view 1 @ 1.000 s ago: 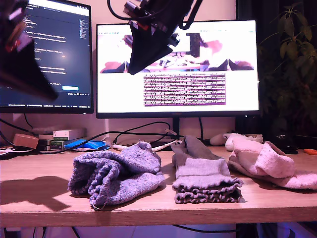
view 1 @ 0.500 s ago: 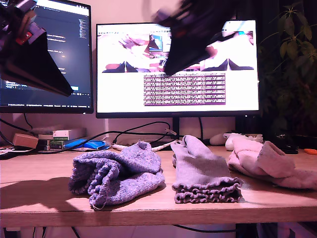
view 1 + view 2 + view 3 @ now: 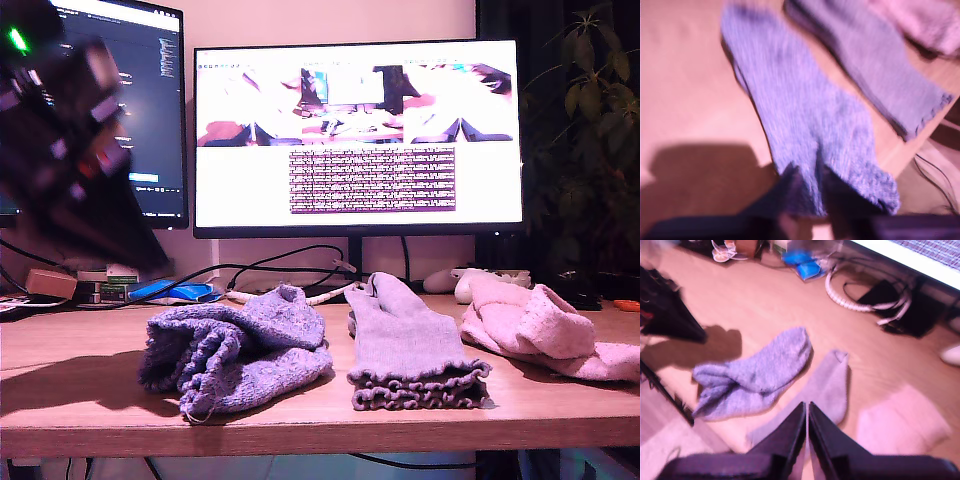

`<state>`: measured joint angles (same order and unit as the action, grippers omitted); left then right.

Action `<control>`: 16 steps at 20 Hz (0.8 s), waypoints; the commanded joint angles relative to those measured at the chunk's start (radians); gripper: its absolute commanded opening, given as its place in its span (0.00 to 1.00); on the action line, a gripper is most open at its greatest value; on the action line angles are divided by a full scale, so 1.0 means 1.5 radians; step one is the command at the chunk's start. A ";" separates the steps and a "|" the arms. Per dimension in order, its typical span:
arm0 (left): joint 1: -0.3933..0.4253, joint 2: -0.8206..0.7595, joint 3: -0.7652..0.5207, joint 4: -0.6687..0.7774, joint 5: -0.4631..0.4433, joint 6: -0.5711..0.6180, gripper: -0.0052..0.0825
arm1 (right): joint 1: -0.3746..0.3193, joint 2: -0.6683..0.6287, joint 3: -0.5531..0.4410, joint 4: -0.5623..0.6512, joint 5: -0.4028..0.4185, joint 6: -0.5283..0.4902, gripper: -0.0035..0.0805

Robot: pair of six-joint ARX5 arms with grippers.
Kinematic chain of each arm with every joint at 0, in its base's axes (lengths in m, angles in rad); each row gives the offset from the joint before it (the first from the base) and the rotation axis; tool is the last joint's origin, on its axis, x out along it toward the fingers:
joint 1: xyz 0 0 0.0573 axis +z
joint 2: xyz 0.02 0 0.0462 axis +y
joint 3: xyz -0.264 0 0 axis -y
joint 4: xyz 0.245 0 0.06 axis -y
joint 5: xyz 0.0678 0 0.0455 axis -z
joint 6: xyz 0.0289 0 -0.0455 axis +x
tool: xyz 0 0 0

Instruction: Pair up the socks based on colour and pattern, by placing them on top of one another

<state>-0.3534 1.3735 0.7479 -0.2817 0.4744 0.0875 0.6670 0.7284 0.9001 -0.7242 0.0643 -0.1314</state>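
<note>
A wooden desk (image 3: 80, 350) carries two lit monitors, a dark one (image 3: 140, 110) at the exterior view's left and a bright wide one (image 3: 358, 135) in the middle, with black cables (image 3: 270, 268), small boxes (image 3: 120, 280), a blue object (image 3: 178, 292), a white controller (image 3: 470, 280) and a plant (image 3: 590, 130).

My second gripper (image 3: 807, 412) aloft, fingers (image 3: 790, 432) pressed together; my first gripper (image 3: 812, 200) blurred, state unclear.

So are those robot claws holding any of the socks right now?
No. My second gripper is shut on nothing, above the grey sock. My first gripper's hold cannot be told; it is blurred, over the blue-purple sock.
</note>
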 commanded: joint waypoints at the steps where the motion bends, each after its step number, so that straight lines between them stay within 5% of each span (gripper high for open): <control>1: -0.017 0.024 0.001 -0.006 0.003 -0.007 0.42 | -0.010 -0.024 -0.008 -0.054 0.013 0.001 0.03; 5: -0.053 0.039 0.014 -0.008 0.017 -0.012 0.42 | -0.021 -0.082 -0.008 -0.100 0.020 0.000 0.03; 12: -0.071 0.060 0.015 -0.001 -0.058 -0.014 0.39 | -0.023 -0.107 -0.008 -0.101 0.021 -0.016 0.03; 16: -0.085 0.078 0.015 0.005 -0.041 -0.012 0.06 | -0.023 -0.107 -0.008 -0.100 0.021 -0.034 0.03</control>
<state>-0.4694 1.4799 0.7677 -0.2832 0.4011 0.0658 0.6353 0.5659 0.9001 -0.8833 0.0937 -0.1707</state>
